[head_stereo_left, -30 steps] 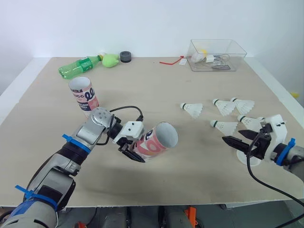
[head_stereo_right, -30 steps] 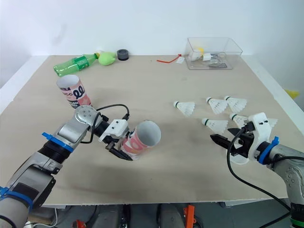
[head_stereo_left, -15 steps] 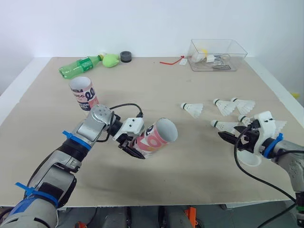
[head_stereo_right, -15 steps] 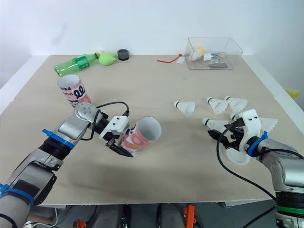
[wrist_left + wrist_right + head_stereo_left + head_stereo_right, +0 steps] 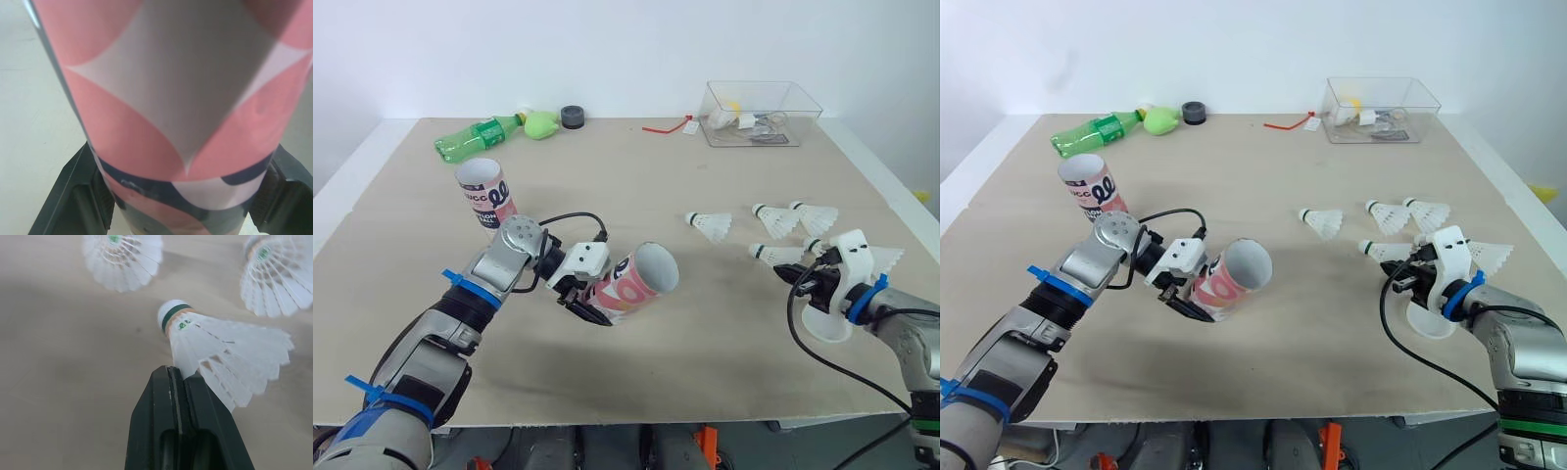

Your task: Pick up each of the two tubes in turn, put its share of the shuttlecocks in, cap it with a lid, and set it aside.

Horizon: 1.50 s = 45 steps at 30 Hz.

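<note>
My right gripper (image 5: pixel 792 278) is nearest, low over the beige tabletop (image 5: pixel 705 338). Its two black fingers (image 5: pixel 156 421) are pressed together. Their tips touch the feather skirt of a white shuttlecock with a green band round its cork (image 5: pixel 215 352). I cannot tell whether a feather is nipped between them. A white round lid (image 5: pixel 829 328) lies flat just beneath that wrist.

My left gripper (image 5: pixel 595 309) is clamped across a pink-and-white cardboard tube (image 5: pixel 633 283). One finger (image 5: pixel 73 196) presses on each side near the closed end. The tube is off the table, tilted, with its open mouth turned up and toward my right side.

Beyond the banded shuttlecock lie three more white shuttlecocks on their sides: one (image 5: pixel 710 224) toward the middle, and two close together (image 5: pixel 773 219) (image 5: pixel 815 215) further right.

A second pink-and-white tube (image 5: pixel 487 194) stands upright, mouth open, behind my left arm.

At the far edge lie a green plastic bottle (image 5: pixel 475 137) on its side, a light green lump (image 5: pixel 541 124), a dark round cap (image 5: pixel 572 117), a thin red strip (image 5: pixel 664 128) and a clear plastic box (image 5: pixel 759 113) with small bits inside.
</note>
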Motion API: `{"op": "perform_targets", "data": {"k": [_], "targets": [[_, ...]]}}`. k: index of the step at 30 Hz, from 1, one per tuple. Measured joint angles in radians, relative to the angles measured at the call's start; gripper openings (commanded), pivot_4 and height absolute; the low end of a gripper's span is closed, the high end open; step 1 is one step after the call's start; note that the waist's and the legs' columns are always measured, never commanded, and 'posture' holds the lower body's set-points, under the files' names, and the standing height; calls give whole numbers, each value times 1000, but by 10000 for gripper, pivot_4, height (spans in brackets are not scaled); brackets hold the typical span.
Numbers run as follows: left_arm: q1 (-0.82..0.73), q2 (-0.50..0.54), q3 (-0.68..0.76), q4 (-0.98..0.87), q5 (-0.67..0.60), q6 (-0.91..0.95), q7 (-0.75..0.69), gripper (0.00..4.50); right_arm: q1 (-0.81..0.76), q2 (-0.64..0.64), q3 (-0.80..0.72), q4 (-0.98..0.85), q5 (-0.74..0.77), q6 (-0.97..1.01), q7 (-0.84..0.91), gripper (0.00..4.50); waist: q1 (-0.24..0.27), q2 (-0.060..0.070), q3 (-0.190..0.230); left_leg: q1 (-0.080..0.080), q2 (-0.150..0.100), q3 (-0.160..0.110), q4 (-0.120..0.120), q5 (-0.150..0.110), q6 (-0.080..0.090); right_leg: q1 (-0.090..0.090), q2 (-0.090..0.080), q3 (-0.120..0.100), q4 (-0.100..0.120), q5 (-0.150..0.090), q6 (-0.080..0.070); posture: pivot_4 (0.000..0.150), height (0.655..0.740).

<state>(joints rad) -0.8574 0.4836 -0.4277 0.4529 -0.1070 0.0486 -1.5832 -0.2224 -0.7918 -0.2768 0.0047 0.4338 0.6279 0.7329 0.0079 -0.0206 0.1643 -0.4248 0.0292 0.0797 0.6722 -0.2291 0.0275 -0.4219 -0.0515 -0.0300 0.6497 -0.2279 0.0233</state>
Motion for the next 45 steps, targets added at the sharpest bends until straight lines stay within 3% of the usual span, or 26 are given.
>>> {"op": "perform_targets", "data": {"k": [9,14,19,24,37,40,45], "targets": [[-94,-38,7,201,24,-79,7,28376,-68,-177,3,-150,-28,-173,173,1179,0,0,0,0,0,1,1,1,2,0,0,0,0,2,1,1500,7400],[-146,-45,13,287,48,-85,-2,28376,-171,-268,61,-200,-104,-463,341,1179,-6,0,0,1,0,3,1,1,2,-1,2,2,0,3,2,1500,7400],[-181,-72,12,326,51,-27,-25,28376,-389,-245,246,-212,-188,-717,469,1179,-3,0,0,0,2,2,2,1,1,-2,4,2,0,4,0,1500,7400],[-202,-81,13,352,56,-6,-29,28376,-507,-193,382,-145,-272,-841,539,1179,-1,0,1,-2,1,4,2,1,2,-4,2,3,0,7,-6,1500,7400],[-197,-87,12,319,48,37,-32,28376,-600,-85,512,-29,-400,-1031,570,1179,-1,-1,1,-4,1,4,2,1,3,-5,1,3,0,7,-5,1500,7400],[-191,-92,12,312,48,42,-32,28376,-619,-67,516,-11,-400,-1022,577,10068,-1,-1,1,-4,1,4,3,1,3,-5,0,3,0,7,-6,1500,7400],[-184,-99,12,301,52,43,-33,28376,-629,-87,490,-23,-301,-947,623,33907,0,-1,1,-4,0,4,2,1,3,-5,-1,3,0,7,-6,1500,7400]]}}
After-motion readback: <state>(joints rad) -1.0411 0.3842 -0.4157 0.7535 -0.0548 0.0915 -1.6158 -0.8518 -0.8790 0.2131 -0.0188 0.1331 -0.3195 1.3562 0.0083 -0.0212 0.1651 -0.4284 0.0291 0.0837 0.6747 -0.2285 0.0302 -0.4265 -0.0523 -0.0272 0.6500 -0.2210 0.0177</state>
